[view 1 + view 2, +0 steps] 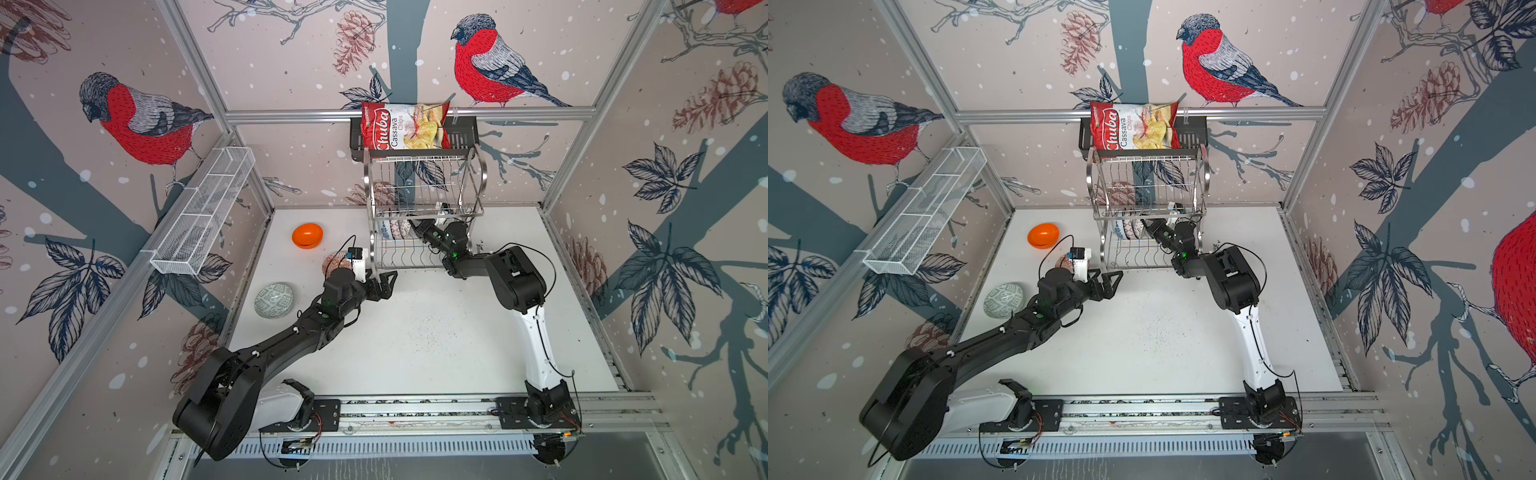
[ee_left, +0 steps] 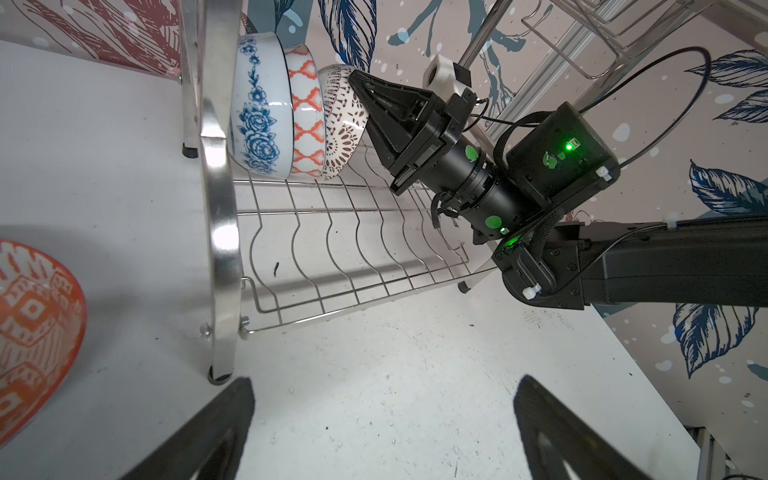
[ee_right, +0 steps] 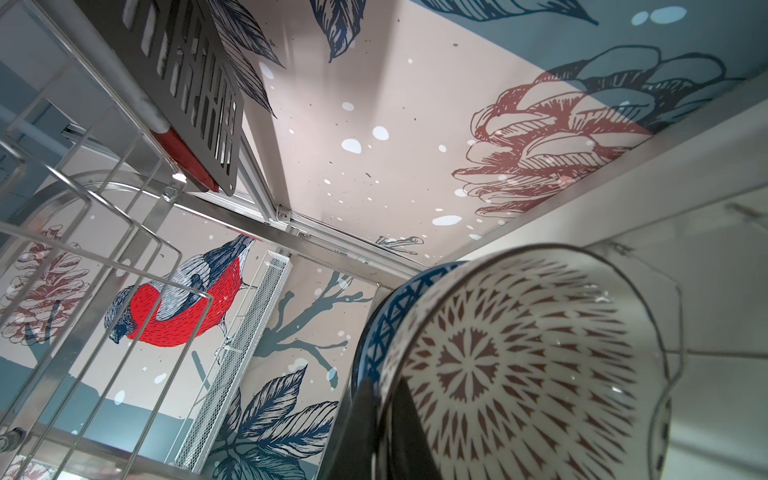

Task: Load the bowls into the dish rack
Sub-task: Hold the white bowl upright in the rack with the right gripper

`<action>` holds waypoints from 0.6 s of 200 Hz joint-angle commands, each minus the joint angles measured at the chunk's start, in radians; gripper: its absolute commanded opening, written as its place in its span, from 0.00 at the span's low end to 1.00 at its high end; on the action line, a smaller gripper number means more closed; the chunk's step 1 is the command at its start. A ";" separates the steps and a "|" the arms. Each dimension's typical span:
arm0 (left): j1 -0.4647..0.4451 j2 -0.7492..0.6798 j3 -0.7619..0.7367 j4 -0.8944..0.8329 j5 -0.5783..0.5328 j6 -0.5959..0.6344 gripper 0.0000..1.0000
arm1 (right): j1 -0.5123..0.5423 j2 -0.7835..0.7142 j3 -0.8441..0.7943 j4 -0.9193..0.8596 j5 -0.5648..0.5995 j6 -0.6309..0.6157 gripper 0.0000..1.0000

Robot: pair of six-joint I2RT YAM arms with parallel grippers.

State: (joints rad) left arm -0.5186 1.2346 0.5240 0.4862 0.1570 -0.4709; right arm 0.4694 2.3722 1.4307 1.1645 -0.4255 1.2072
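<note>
White tabletop (image 1: 436,332), bird-papered walls (image 1: 291,62); the shiny steel-wire two-tier dish rack (image 1: 368,187) stands far centre. Right gripper (image 2: 355,79) pinches the rim of the dark-dotted white bowl (image 2: 345,133), on edge in the lower tier. Left gripper (image 1: 384,283) hangs spread by the rack's near left leg. Glossy orange bowl (image 1: 307,235) sits left.

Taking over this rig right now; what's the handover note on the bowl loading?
Left gripper: open, empty, above the table by the dish rack.
Right gripper: shut on the rim of the dotted bowl, in the lower tier.
Done: blue-floral bowl, orange-lattice bowl and dotted bowl stand on edge in the lower tier.
To do: plain orange bowl, red-white bowl, grey-green bowl, on the table beside the rack.
</note>
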 commanded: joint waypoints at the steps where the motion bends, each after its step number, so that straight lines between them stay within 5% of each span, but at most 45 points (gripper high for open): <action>1: -0.001 -0.001 0.006 0.018 0.005 0.015 0.98 | -0.003 -0.016 -0.007 0.046 -0.005 -0.001 0.01; 120: 0.000 -0.006 0.005 0.016 0.007 0.015 0.98 | 0.000 -0.062 -0.016 -0.041 -0.010 -0.073 0.06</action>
State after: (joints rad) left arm -0.5186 1.2343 0.5243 0.4850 0.1570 -0.4709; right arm 0.4694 2.3310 1.4094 1.0973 -0.4252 1.1744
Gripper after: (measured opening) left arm 0.978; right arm 0.088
